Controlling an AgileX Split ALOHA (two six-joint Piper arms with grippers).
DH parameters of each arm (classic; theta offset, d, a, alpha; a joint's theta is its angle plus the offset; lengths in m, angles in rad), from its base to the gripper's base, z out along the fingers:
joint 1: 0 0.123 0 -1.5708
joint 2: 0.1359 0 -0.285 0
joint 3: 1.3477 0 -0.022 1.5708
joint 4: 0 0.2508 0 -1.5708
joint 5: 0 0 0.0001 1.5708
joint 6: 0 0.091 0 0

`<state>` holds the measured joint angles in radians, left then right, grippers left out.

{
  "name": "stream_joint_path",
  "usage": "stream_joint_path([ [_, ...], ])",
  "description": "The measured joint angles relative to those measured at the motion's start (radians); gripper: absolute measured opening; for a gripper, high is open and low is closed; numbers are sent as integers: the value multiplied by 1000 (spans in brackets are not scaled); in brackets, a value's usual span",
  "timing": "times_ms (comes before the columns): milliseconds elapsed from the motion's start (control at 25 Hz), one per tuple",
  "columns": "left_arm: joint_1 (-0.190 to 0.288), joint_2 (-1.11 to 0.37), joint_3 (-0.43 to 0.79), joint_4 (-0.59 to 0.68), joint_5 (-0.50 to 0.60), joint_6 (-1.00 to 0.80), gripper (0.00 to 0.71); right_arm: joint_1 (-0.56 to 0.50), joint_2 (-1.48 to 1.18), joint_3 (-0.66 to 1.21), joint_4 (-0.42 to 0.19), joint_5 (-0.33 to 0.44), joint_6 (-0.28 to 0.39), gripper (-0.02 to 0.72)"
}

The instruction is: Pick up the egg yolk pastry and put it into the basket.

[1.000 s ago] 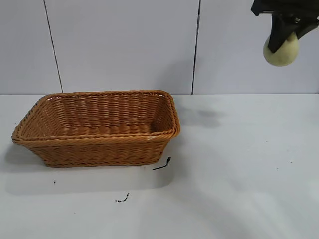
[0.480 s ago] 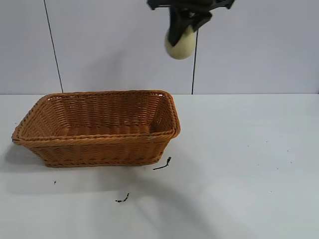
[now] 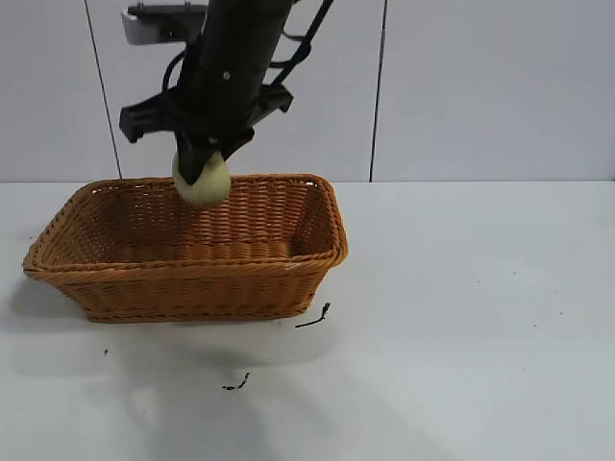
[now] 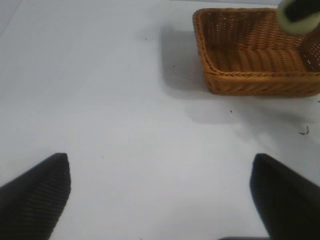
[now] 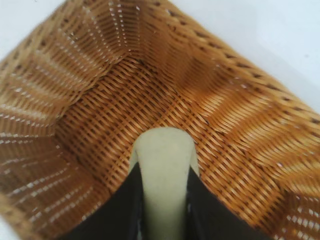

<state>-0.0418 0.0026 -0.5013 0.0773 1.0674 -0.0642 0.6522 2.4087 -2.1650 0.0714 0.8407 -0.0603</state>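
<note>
The orange-brown wicker basket (image 3: 192, 245) stands on the white table at the left. My right gripper (image 3: 200, 165) hangs above the basket's far middle, shut on the pale yellow egg yolk pastry (image 3: 203, 181). In the right wrist view the pastry (image 5: 164, 170) is held on edge between the two black fingers (image 5: 122, 210), directly over the basket's woven floor (image 5: 120, 115). My left gripper (image 4: 160, 195) is open and empty over bare table, away from the basket (image 4: 250, 55); it is out of the exterior view.
Small black scraps lie on the table in front of the basket, one (image 3: 314, 317) by its front right corner and one (image 3: 236, 384) nearer. A grey panelled wall stands behind. The table stretches bare to the right of the basket.
My right gripper has carried the pastry from the upper right leftward and down, and now holds it just above the basket's opening.
</note>
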Motion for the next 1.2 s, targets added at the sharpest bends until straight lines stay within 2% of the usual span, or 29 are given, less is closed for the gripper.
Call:
stream_joint_path([
  [200, 0, 0, 0, 0, 0, 0, 696, -2, 86, 0, -17, -46, 3, 118],
  [320, 0, 0, 0, 0, 0, 0, 696, -2, 94, 0, -11, -52, 3, 193],
  [360, 0, 0, 0, 0, 0, 0, 696, -2, 91, 0, -8, -52, 3, 255],
  [480, 0, 0, 0, 0, 0, 0, 696, -2, 78, 0, -5, -52, 3, 518],
  [560, 0, 0, 0, 0, 0, 0, 696, -2, 61, 0, -6, -52, 3, 633],
  [600, 0, 0, 0, 0, 0, 0, 696, -2, 48, 0, -6, -52, 3, 654],
  [760, 0, 0, 0, 0, 0, 0, 696, -15, -25, 0, -4, -47, 3, 686],
  [920, 0, 0, 0, 0, 0, 0, 696, -77, -94, -1, -2, -21, 3, 693],
  [1200, 0, 0, 0, 0, 0, 0, 696, -308, -118, -1, -2, 46, 2, 693],
])
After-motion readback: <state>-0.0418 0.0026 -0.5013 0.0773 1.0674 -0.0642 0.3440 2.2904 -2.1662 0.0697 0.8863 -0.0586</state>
